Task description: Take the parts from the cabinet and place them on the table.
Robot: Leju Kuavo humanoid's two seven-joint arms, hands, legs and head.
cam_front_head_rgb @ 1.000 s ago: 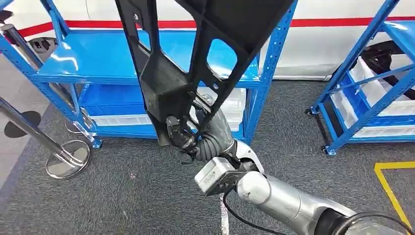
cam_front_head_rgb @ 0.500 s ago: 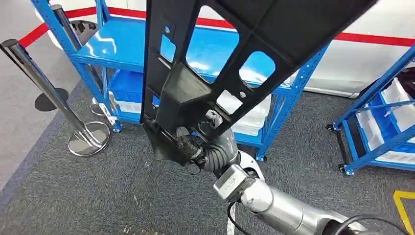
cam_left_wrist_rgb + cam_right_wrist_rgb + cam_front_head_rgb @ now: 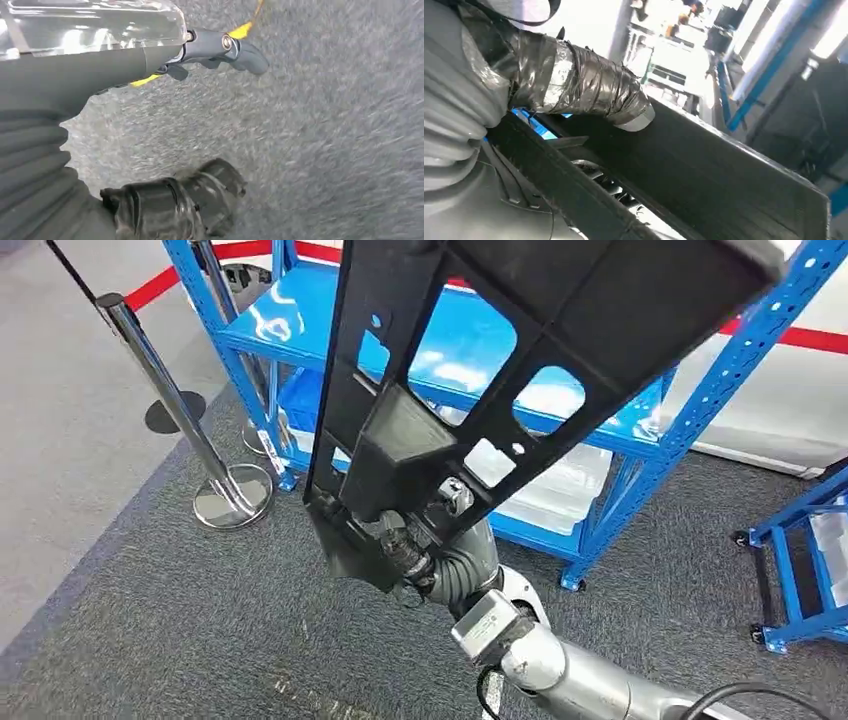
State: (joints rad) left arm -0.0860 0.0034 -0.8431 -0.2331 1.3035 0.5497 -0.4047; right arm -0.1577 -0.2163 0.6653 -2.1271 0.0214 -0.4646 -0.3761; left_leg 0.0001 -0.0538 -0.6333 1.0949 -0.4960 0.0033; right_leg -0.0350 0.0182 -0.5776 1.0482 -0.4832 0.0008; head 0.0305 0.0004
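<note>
A large black plastic part (image 3: 560,310) with cut-out openings rises from the picture's middle to its top right in the head view. My right hand (image 3: 415,550) grips its lower end, with the silver arm coming in from the bottom right. In the right wrist view the taped thumb (image 3: 584,85) lies across the part's dark edge (image 3: 704,170). My left hand (image 3: 100,75) hangs over grey carpet with its fingers (image 3: 235,47) apart and nothing in it.
A blue shelf rack (image 3: 280,325) stands behind the part, with white bins (image 3: 560,490) on its lower level. Chrome stanchions (image 3: 170,390) stand to its left on round bases. A second blue rack (image 3: 800,570) is at the right edge. Grey carpet covers the floor.
The whole picture has shifted, so the camera has turned: the blue rack and stanchions now lie further right and nearer. The black part stays gripped in my right hand.
</note>
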